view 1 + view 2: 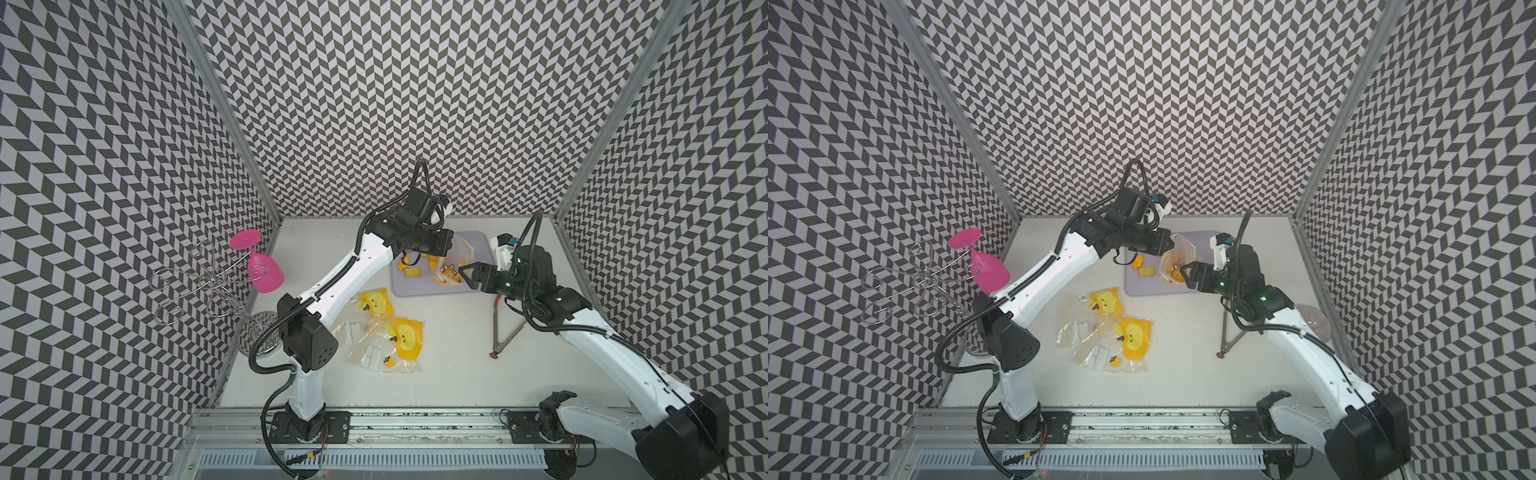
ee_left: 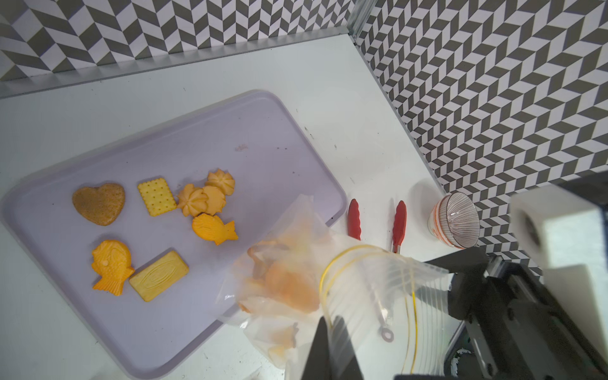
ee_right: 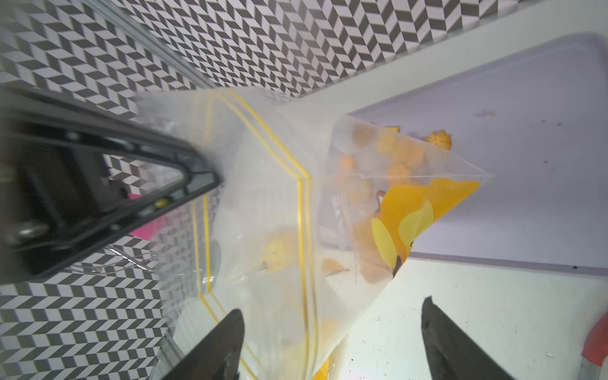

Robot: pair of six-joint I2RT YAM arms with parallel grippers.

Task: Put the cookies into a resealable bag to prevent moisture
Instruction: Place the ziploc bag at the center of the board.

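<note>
Roughly, the job stood partway. In both top views the lilac tray [image 1: 482, 243] lay at the far side of the table, right of centre. The resealable bag [image 1: 462, 254] was raised over it between the two arms, and a few loose cookies [image 1: 413, 272] showed on the tray's left part.

The left wrist view showed eight cookies [image 2: 214, 227] loose on the tray, while several orange ones, blurred, lay inside the bag [image 2: 286, 283]. There the left gripper [image 2: 329, 332] was clamped on the bag's rim, holding its yellow-striped mouth open.

In the right wrist view the right gripper [image 3: 332, 312] had its jaws spread wide and empty, with the edge of the bag's mouth lying between them, not pinched.

By my judgement, the eight loose pieces and the sealing of the zip remained to be done.
</note>
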